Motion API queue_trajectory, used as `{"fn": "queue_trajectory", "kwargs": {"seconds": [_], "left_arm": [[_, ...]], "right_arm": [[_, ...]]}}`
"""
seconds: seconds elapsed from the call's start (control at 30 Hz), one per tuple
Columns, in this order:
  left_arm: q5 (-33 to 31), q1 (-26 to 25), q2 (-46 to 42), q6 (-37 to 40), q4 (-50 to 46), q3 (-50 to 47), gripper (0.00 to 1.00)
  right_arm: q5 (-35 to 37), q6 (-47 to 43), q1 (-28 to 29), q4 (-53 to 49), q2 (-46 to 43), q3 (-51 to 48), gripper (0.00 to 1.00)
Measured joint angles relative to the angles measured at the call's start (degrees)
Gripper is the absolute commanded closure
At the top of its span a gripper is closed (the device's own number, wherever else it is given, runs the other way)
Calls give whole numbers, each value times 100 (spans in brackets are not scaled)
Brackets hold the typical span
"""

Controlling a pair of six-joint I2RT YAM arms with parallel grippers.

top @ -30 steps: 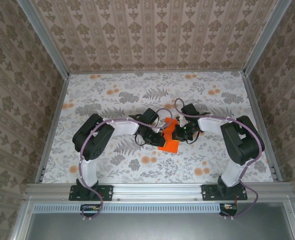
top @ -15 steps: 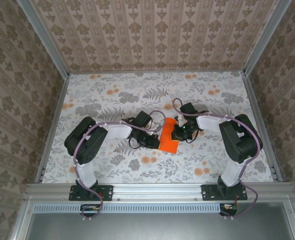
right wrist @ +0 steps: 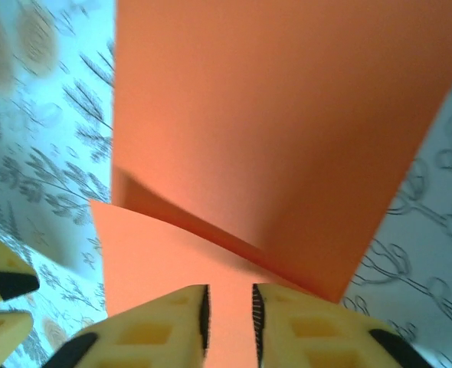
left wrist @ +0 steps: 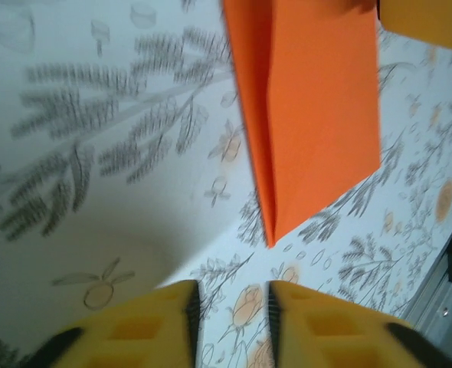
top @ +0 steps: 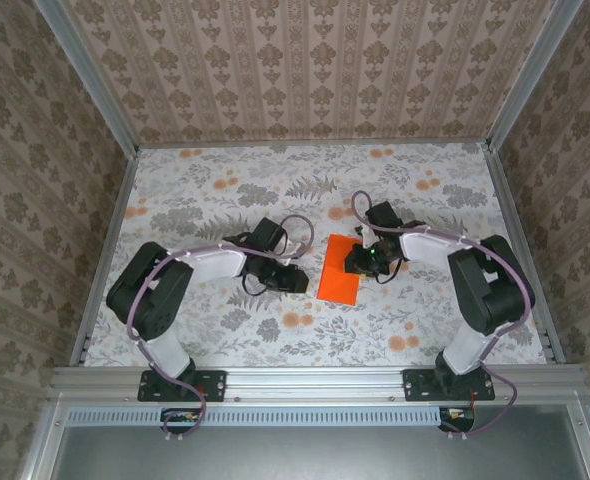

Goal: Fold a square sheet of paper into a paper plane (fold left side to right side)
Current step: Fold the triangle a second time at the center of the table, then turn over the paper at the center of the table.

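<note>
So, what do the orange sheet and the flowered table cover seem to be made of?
The orange sheet looks like thin matte paper: it holds sharp creases, and one folded layer lifts slightly in the right wrist view. The table cover seems a smooth printed sheet, perhaps paper or vinyl; its flat flower pattern leaves that open.

- Flat folded bright-orange paper sheet lies mid-table; left gripper just beside it, right gripper over its right edge.
- Far half of flower-printed tabletop open.
</note>
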Motion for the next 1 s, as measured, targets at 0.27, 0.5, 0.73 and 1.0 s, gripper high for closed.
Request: {"fn": "queue_trajectory", "kwargs": {"seconds": [0.27, 0.5, 0.73, 1.0], "left_arm": [[223, 44, 577, 55, 522, 1023, 55], [529, -2, 1355, 57, 654, 1307, 62], [673, -103, 1495, 55, 656, 1436, 73], [682, -107, 1558, 59, 658, 1508, 89]], "right_arm": [[645, 149, -223, 625, -1346, -640, 29], [811, 258, -358, 769, -2006, -1128, 21], [820, 258, -380, 789, -2090, -1290, 21], [675, 256, -387, 800, -2090, -1305, 19]]}}
